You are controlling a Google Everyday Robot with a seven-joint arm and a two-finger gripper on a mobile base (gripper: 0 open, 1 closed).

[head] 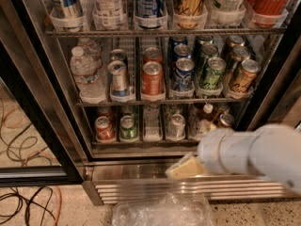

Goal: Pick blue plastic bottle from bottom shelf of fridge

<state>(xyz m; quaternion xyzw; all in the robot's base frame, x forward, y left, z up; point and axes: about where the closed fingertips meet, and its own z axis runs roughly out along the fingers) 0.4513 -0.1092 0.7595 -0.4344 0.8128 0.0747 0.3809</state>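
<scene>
The fridge (70, 107) stands open, with wire racks of drinks. The blue plastic bottle (205, 120), small and dark brownish with a white cap, stands upright on the bottom shelf (141, 144) towards the right, between a silver can (176, 125) and a bronze can (226, 120). My gripper (186, 167), pale yellow at the end of the white arm (254, 154), is below and a little left of the bottle. It is outside the fridge, in front of the steel strip under the bottom shelf, and not touching the bottle.
A red can (104, 128) and a green can (127, 127) stand at the shelf's left. A clear water bottle (87, 74) and several cans fill the rack above. The louvred grille (155, 189), a clear plastic bag (162, 211) and floor cables (28, 206) lie below.
</scene>
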